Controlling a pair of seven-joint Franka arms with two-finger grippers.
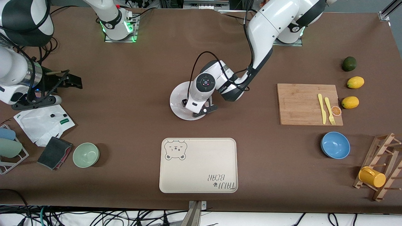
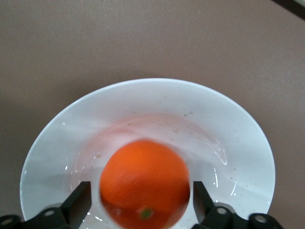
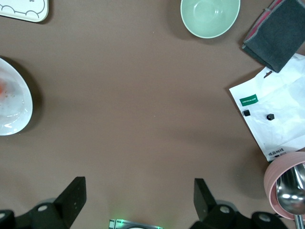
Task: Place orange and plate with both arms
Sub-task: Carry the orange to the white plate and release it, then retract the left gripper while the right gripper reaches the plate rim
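The white plate (image 1: 179,101) lies on the brown table near the middle, with the orange (image 2: 143,179) resting in it. My left gripper (image 1: 205,110) hangs low over the plate and hides the orange in the front view. In the left wrist view the left gripper (image 2: 140,189) is open, its fingers (image 2: 80,199) standing either side of the orange with a gap at each side. My right gripper (image 1: 70,81) waits open at the right arm's end of the table, over bare cloth, with nothing in it (image 3: 140,200). The right wrist view catches the plate's edge (image 3: 13,107).
A cream bear tray (image 1: 198,165) lies nearer the camera than the plate. A green bowl (image 1: 86,154), dark cloth (image 1: 54,153) and white bag (image 1: 44,123) sit under the right arm. Toward the left arm's end are a cutting board (image 1: 301,103), blue bowl (image 1: 335,145), lemons (image 1: 350,102) and a wooden rack (image 1: 381,168).
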